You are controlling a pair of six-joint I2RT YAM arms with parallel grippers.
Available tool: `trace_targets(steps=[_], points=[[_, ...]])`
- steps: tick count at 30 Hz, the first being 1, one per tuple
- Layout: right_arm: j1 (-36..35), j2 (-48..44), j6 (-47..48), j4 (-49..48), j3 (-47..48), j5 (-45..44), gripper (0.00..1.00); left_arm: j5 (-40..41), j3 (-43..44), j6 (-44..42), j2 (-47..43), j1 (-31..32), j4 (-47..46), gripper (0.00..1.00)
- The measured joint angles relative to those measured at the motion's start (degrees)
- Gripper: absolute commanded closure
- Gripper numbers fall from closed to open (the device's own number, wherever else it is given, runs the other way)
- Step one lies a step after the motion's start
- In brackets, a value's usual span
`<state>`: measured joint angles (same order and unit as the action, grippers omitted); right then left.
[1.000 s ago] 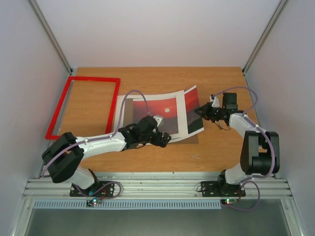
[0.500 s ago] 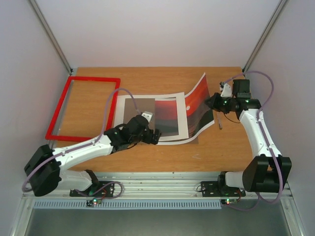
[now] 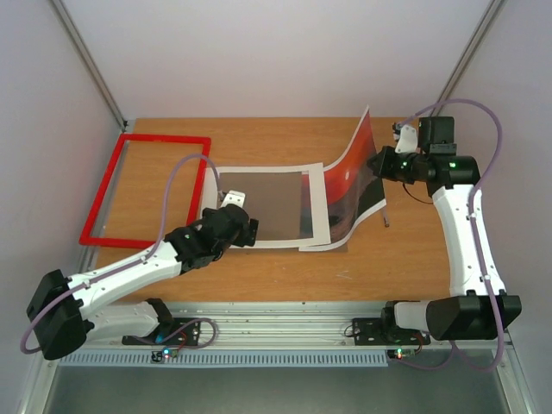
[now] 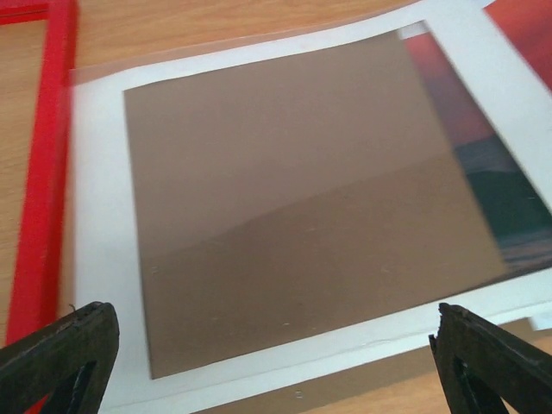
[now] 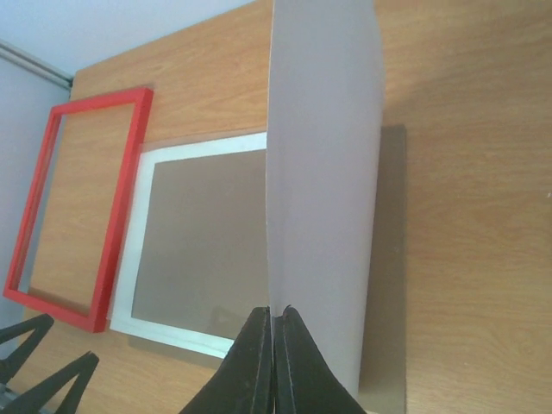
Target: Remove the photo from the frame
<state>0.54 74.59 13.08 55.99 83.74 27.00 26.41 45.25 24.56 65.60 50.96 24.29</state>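
Note:
The photo point(image 3: 349, 177), a sunset print, curls up off the table at the right, with its lower edge still down. My right gripper point(image 3: 379, 162) is shut on its raised edge. In the right wrist view the fingers point(image 5: 259, 362) pinch the print's plain white back point(image 5: 323, 155). The empty red frame point(image 3: 147, 185) lies flat at the far left, apart from the print, and shows again as the red frame point(image 5: 121, 198). My left gripper point(image 3: 237, 220) hangs open over the near edge of a white-bordered brown panel point(image 4: 293, 198), holding nothing.
The white border sheet point(image 3: 259, 243) lies mid-table between frame and print. A brown backing board point(image 5: 388, 302) shows beneath the print. The red frame's bar point(image 4: 47, 172) runs just left of my left gripper. Side walls close in the table on the left and right.
My right gripper has risen and moved right and back, peeling the photo off the brown panel into an upright curl. My left arm has pulled back toward the left, off the print.

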Motion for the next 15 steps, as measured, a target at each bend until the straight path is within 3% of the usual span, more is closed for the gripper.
trace_targets(steps=[5,15], points=[[-1.2,-0.1,0.7,3.8,6.4,-1.9,0.98,4.1,-1.3,-0.9,-0.1,-0.8,0.9,0.01],[-6.9,0.7,1.2,8.5,17.2,-5.1,0.98,3.6,-2.3,-0.3,-0.1,-5.7,1.9,0.01]])
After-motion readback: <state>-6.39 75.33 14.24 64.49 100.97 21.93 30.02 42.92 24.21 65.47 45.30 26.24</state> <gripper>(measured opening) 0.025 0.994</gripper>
